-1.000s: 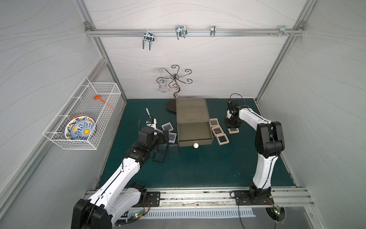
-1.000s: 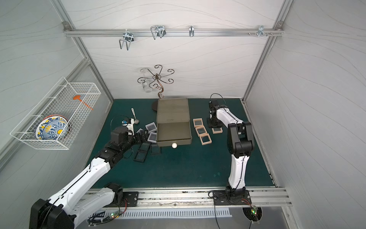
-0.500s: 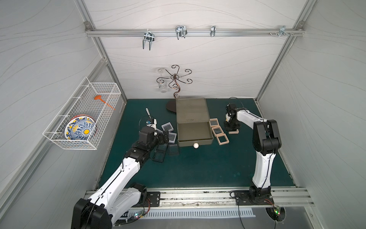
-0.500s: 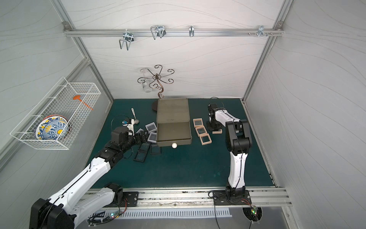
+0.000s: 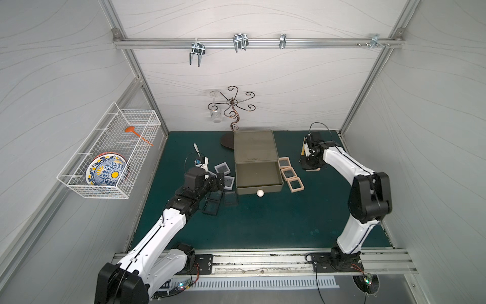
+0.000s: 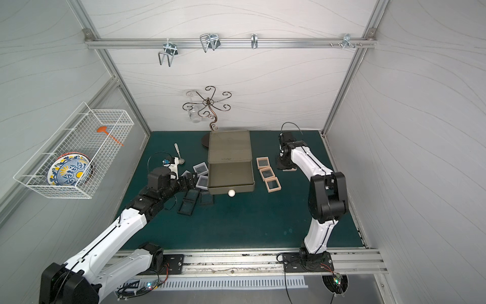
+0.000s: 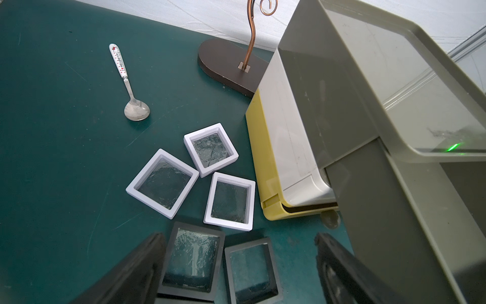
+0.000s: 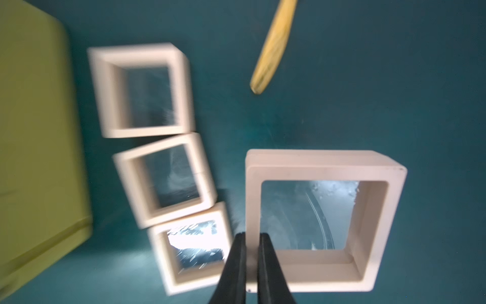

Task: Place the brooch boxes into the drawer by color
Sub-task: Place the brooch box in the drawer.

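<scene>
At three o'clock from the drawer chest (image 5: 259,188), right gripper (image 8: 251,238) pinches a peach-pink brooch box (image 8: 323,163) by its rim, left gripper (image 7: 238,235) gaping wide over black brooch boxes (image 7: 193,252) at seven o'clock.

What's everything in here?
Three-tier drawer chest: one, olive-grey, white, yellow, centre, top open.
Peach-pink square brooch boxes: four, three right of chest.
White brooch boxes: three, left of chest.
Black brooch boxes: about three, beside white.
Spoon: one, white handle, left rear.
Curly wire stand: one, dark, behind chest.
Wire basket: one, white, left wall, with plate, orange utensil.
Yellow elongated item: one, right rear.
Left gripper: open, over black boxes.
Right gripper: shut on peach box.
</scene>
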### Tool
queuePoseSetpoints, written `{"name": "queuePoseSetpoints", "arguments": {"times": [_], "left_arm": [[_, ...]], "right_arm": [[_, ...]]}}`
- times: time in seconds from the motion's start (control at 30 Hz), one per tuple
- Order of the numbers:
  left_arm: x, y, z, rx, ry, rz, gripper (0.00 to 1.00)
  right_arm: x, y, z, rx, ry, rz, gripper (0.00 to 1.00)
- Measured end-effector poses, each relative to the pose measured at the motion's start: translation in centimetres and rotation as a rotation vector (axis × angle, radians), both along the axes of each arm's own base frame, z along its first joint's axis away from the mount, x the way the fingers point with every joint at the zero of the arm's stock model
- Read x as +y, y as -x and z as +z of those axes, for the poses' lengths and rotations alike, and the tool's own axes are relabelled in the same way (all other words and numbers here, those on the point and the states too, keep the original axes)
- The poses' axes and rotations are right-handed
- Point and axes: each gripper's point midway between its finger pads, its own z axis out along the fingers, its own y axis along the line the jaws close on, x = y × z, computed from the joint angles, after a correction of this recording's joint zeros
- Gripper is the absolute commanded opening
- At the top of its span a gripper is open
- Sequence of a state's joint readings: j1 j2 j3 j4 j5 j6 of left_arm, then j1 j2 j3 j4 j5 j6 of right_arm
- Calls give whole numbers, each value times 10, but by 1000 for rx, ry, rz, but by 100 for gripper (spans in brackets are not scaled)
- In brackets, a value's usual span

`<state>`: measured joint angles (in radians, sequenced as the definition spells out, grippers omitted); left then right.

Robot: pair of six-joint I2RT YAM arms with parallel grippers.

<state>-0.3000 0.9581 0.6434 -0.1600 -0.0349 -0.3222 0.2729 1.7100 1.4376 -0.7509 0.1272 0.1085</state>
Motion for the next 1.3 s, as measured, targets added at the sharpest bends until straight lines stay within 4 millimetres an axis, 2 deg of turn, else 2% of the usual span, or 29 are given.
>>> {"name": "queuePoseSetpoints", "arguments": {"times": [0.1,0.17,0.27,0.37,0.43,0.53,0.63,0.73,0.9,1.13,1.3], "left_arm": [[0,0,1,-2,0,0,93],[0,0,1,-2,1,1,93],[0,0,1,-2,2,2,93],[0,0,1,-2,3,2,93],[0,0,2,-3,4,3,93],[0,0,3,-7,7,3,93],[0,1,5,-14,10,5,93],[1,1,7,-17,12,5,93],[2,4,8,-16,11,6,93],[2,4,9,-21,13,6,93],[2,4,9,-21,13,6,93]], "right_arm": [[26,20,73,-180,-154,70,1],[44,47,119,-296,-280,141,1],[72,86,165,-396,-414,275,2],[126,127,185,-403,-483,509,2],[163,151,186,-378,-483,661,1],[213,178,164,-287,-461,831,1],[241,190,137,-203,-416,900,0],[262,197,122,-163,-383,935,0],[281,190,116,-163,-336,914,0],[282,165,102,-138,-263,772,0],[283,163,89,-88,-256,727,1]]}}
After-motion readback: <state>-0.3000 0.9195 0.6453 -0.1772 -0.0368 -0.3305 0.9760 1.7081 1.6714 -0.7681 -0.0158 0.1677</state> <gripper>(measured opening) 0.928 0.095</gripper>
